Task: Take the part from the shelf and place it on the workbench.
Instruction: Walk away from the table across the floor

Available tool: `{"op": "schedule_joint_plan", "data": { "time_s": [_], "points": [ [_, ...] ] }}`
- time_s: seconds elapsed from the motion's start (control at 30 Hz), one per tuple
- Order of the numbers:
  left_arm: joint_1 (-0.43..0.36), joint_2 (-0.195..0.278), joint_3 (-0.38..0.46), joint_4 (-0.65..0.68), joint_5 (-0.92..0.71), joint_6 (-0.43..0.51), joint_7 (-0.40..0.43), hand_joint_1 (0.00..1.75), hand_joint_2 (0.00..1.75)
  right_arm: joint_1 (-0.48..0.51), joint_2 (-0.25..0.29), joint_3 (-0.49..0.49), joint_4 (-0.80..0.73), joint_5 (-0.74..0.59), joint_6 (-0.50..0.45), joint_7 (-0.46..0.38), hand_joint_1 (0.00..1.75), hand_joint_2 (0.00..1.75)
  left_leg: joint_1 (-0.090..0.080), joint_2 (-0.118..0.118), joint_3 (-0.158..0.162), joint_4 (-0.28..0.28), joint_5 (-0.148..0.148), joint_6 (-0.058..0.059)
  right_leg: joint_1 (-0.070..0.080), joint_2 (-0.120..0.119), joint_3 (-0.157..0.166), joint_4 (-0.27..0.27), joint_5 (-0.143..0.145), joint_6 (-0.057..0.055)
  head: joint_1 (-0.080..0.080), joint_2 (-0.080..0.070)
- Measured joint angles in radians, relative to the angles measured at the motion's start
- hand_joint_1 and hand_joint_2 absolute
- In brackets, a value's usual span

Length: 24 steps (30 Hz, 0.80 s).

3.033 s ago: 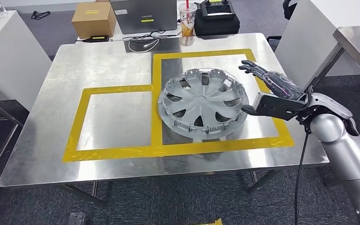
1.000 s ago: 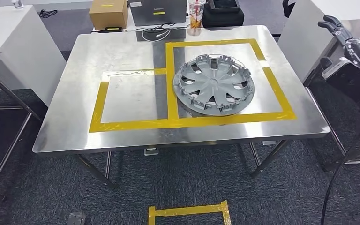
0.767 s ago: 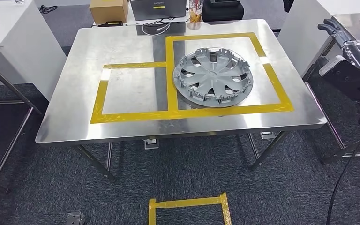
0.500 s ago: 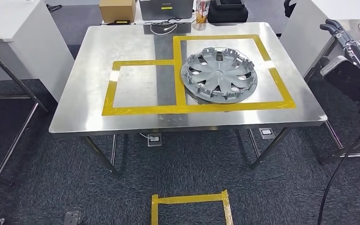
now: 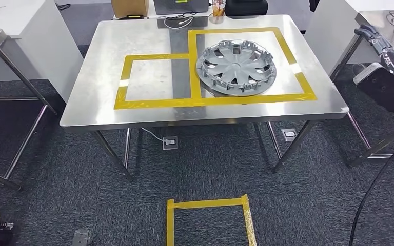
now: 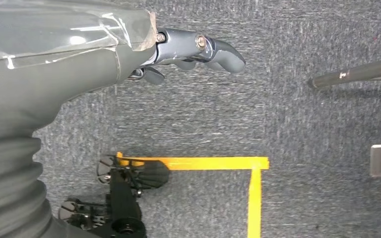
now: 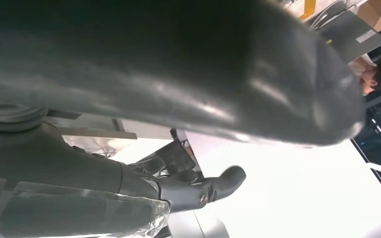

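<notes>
The grey plastic wheel cover with curved spokes and a ring of clips around its rim [image 5: 236,66] lies flat on the square stainless-steel workbench [image 5: 97,97], inside the larger of two adjoining rectangles marked out in yellow tape [image 5: 154,104], close to that rectangle's left strip; the smaller taped rectangle to its left holds nothing. No hand touches the wheel cover. The robot's right hand [image 5: 387,54] is raised at the right edge of the head view, well apart from the workbench and off past its right side, the dark fingers [image 5: 365,32] extended and slightly apart, with nothing between them; a black block-shaped wrist housing [image 5: 385,87] sits below it and a black cable [image 5: 374,189] hangs down towards the floor. In the right wrist view the same hand [image 7: 178,191] shows a thick grey thumb held away from the darker fingers, empty, against a bright white surface. The left hand [image 6: 198,49] hangs over dark grey carpet [image 6: 302,124]; its fingers are gently curled and parted, gripping nothing. Yellow tape forms a corner on the carpet [image 6: 250,166] beneath it. Beyond the far edge of the workbench stand a brown cardboard box [image 5: 130,7], a grey case [image 5: 180,6] and a drink cup [image 5: 217,9]. The taped corner belongs to a square [image 5: 208,220] on the floor in front of the workbench
</notes>
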Motion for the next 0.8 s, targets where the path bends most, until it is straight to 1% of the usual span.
{"op": "schedule_joint_plan", "data": {
  "time_s": [0.03, 0.07, 0.1, 0.13, 0.17, 0.2, 0.23, 0.27, 0.3, 0.33, 0.37, 0.4, 0.43, 0.47, 0.5, 0.53, 0.57, 0.6, 0.63, 0.67, 0.7, 0.73, 0.77, 0.8],
  "points": [
    [0.001, 0.001, 0.000, 0.002, 0.000, 0.000, 0.000, 0.00, 1.75, 0.000, 0.000, 0.002, 0.001, 0.000, 0.000, 0.000, 0.00, 0.00, 0.001, -0.001, -0.008, 0.006, -0.002, -0.010, 0.001, -0.001, 0.001, -0.017, 0.001, -0.014, -0.001, 0.000],
    [0.002, 0.001, 0.000, 0.004, 0.000, 0.000, -0.001, 0.00, 1.75, 0.000, 0.000, 0.003, 0.001, -0.001, -0.001, -0.001, 0.00, 0.00, 0.006, -0.002, -0.021, 0.041, -0.039, -0.022, 0.001, -0.002, -0.016, -0.017, 0.016, -0.030, -0.003, 0.000],
    [0.003, 0.002, 0.000, 0.006, 0.000, 0.000, -0.001, 0.00, 1.75, 0.000, 0.001, 0.006, 0.002, -0.001, -0.001, -0.002, 0.00, 0.00, 0.011, -0.003, -0.036, 0.093, -0.090, -0.035, 0.001, -0.003, -0.036, -0.014, 0.035, -0.043, -0.005, 0.000],
    [0.003, 0.002, 0.000, 0.008, 0.000, 0.000, -0.001, 0.00, 1.75, 0.000, 0.001, 0.008, 0.003, -0.001, -0.002, -0.002, 0.00, 0.00, 0.015, -0.004, -0.050, 0.160, -0.151, -0.046, -0.001, -0.004, -0.054, -0.014, 0.055, -0.053, -0.005, 0.000],
    [0.002, 0.002, -0.001, 0.009, 0.000, 0.000, -0.001, 0.00, 1.75, 0.001, 0.001, 0.009, 0.003, -0.002, -0.003, -0.003, 0.00, 0.00, 0.019, -0.004, -0.059, 0.231, -0.199, -0.052, 0.000, -0.004, -0.071, -0.013, 0.070, -0.056, -0.006, 0.000],
    [0.001, 0.002, -0.002, 0.010, 0.000, 0.000, -0.001, 0.00, 1.75, 0.003, 0.001, 0.009, 0.004, -0.002, -0.005, -0.004, 0.00, 0.00, 0.020, -0.003, -0.055, 0.269, -0.204, -0.054, 0.001, -0.003, -0.086, -0.012, 0.081, -0.054, -0.007, 0.000],
    [0.001, 0.002, -0.004, 0.010, -0.001, 0.000, -0.001, 0.00, 1.75, 0.007, 0.000, 0.009, 0.004, -0.001, -0.007, -0.005, 0.00, 0.00, 0.021, -0.003, -0.038, 0.279, -0.188, -0.053, 0.002, -0.002, -0.101, -0.012, 0.092, -0.052, -0.007, 0.000],
    [0.001, 0.002, -0.006, 0.011, -0.001, 0.000, -0.002, 0.00, 1.75, 0.013, -0.002, 0.008, 0.004, -0.002, -0.010, -0.008, 0.00, 0.00, 0.020, -0.004, -0.005, 0.257, -0.163, -0.050, 0.003, -0.001, -0.114, -0.011, 0.103, -0.049, -0.007, 0.000],
    [0.000, 0.003, -0.009, 0.011, -0.001, -0.001, -0.002, 0.00, 1.75, 0.018, -0.006, 0.007, 0.003, -0.004, -0.012, -0.011, 0.00, 0.00, 0.019, -0.005, 0.044, 0.203, -0.146, -0.042, 0.004, 0.000, -0.125, -0.011, 0.113, -0.046, -0.007, 0.000],
    [-0.001, 0.005, -0.012, 0.011, -0.002, -0.002, -0.002, 0.00, 1.75, 0.022, -0.011, 0.004, 0.002, -0.007, -0.013, -0.014, 0.00, 0.00, 0.016, -0.005, 0.100, 0.131, -0.148, -0.033, 0.006, -0.001, -0.133, -0.011, 0.122, -0.041, -0.007, 0.000],
    [-0.002, 0.007, -0.014, 0.012, -0.002, -0.003, -0.003, 0.00, 1.75, 0.024, -0.015, 0.002, 0.001, -0.010, -0.014, -0.018, 0.00, 0.00, 0.012, -0.006, 0.144, 0.069, -0.158, -0.026, 0.006, -0.002, -0.137, -0.012, 0.130, -0.036, -0.006, 0.000],
    [-0.004, 0.009, -0.017, 0.012, -0.001, -0.004, -0.004, 0.00, 1.75, 0.024, -0.018, 0.000, 0.001, -0.014, -0.014, -0.023, 0.00, 0.00, 0.008, -0.007, 0.173, 0.025, -0.171, -0.018, 0.004, -0.004, -0.139, -0.014, 0.139, -0.030, -0.006, 0.000],
    [-0.004, 0.010, -0.019, 0.014, 0.000, -0.004, -0.006, 0.00, 1.75, 0.024, -0.019, -0.001, 0.000, -0.016, -0.014, -0.027, 0.00, 0.00, 0.003, -0.006, 0.183, 0.003, -0.177, -0.013, 0.003, -0.005, -0.139, -0.018, 0.147, -0.022, -0.007, 0.000],
    [-0.004, 0.012, -0.022, 0.016, 0.002, -0.004, -0.008, 0.00, 1.75, 0.025, -0.019, -0.001, 0.000, -0.018, -0.014, -0.031, 0.00, 0.00, 0.000, -0.005, 0.178, -0.005, -0.167, -0.007, 0.002, -0.006, -0.140, -0.023, 0.156, -0.015, -0.007, 0.000],
    [-0.004, 0.013, -0.026, 0.018, 0.005, -0.004, -0.009, 0.00, 1.75, 0.026, -0.020, -0.001, 0.001, -0.020, -0.014, -0.034, 0.00, 0.00, -0.001, -0.003, 0.175, -0.015, -0.153, 0.000, 0.001, -0.006, -0.144, -0.023, 0.157, -0.011, -0.008, 0.000],
    [-0.004, 0.014, -0.029, 0.020, 0.008, -0.004, -0.012, 0.00, 1.75, 0.028, -0.020, -0.002, 0.001, -0.021, -0.014, -0.036, 0.00, 0.00, 0.001, 0.000, 0.170, -0.025, -0.136, 0.008, 0.002, -0.004, -0.154, -0.010, 0.142, -0.012, -0.008, 0.000],
    [-0.004, 0.015, -0.031, 0.021, 0.011, -0.004, -0.014, 0.00, 1.75, 0.029, -0.021, -0.003, 0.002, -0.021, -0.014, -0.037, 0.00, 0.00, 0.002, 0.002, 0.161, -0.036, -0.118, 0.015, 0.004, -0.003, -0.169, 0.020, 0.111, -0.018, -0.006, 0.000],
    [-0.004, 0.015, -0.034, 0.021, 0.014, -0.004, -0.016, 0.00, 1.75, 0.029, -0.021, -0.005, 0.003, -0.022, -0.014, -0.038, 0.00, 0.00, 0.004, 0.004, 0.150, -0.040, -0.103, 0.020, 0.004, -0.002, -0.188, 0.071, 0.066, -0.025, -0.005, 0.000],
    [-0.003, 0.016, -0.037, 0.022, 0.017, -0.004, -0.017, 0.00, 1.75, 0.030, -0.021, -0.006, 0.004, -0.022, -0.015, -0.038, 0.00, 0.00, 0.003, 0.004, 0.134, -0.041, -0.089, 0.024, 0.004, -0.001, -0.206, 0.137, 0.021, -0.030, -0.003, 0.000],
    [-0.003, 0.016, -0.040, 0.023, 0.020, -0.003, -0.018, 0.00, 1.75, 0.034, -0.021, -0.006, 0.004, -0.022, -0.015, -0.039, 0.00, 0.00, 0.003, 0.005, 0.118, -0.040, -0.077, 0.023, 0.003, -0.001, -0.219, 0.202, -0.009, -0.028, -0.003, 0.000],
    [-0.002, 0.016, -0.043, 0.024, 0.022, -0.003, -0.018, 0.00, 1.75, 0.037, -0.020, -0.006, 0.006, -0.022, -0.015, -0.039, 0.00, 0.00, 0.003, 0.005, 0.101, -0.039, -0.064, 0.022, 0.001, -0.001, -0.222, 0.250, -0.019, -0.020, -0.003, 0.000],
    [-0.002, 0.016, -0.045, 0.025, 0.024, -0.003, -0.018, 0.00, 1.75, 0.040, -0.019, -0.006, 0.007, -0.022, -0.015, -0.039, 0.00, 0.00, 0.003, 0.005, 0.084, -0.038, -0.052, 0.020, -0.002, -0.001, -0.212, 0.269, -0.009, -0.008, -0.003, 0.000],
    [-0.002, 0.016, -0.047, 0.026, 0.026, -0.003, -0.018, 0.00, 1.75, 0.041, -0.018, -0.006, 0.008, -0.022, -0.015, -0.039, 0.00, 0.00, 0.005, 0.005, 0.067, -0.034, -0.041, 0.016, -0.005, -0.001, -0.185, 0.252, 0.012, 0.006, -0.003, 0.000],
    [-0.002, 0.016, -0.049, 0.027, 0.027, -0.003, -0.018, 0.00, 1.75, 0.041, -0.018, -0.006, 0.008, -0.022, -0.015, -0.039, 0.00, 0.00, 0.006, 0.005, 0.051, -0.027, -0.032, 0.011, -0.009, -0.001, -0.141, 0.202, 0.032, 0.016, -0.003, 0.000]
  ]
}}
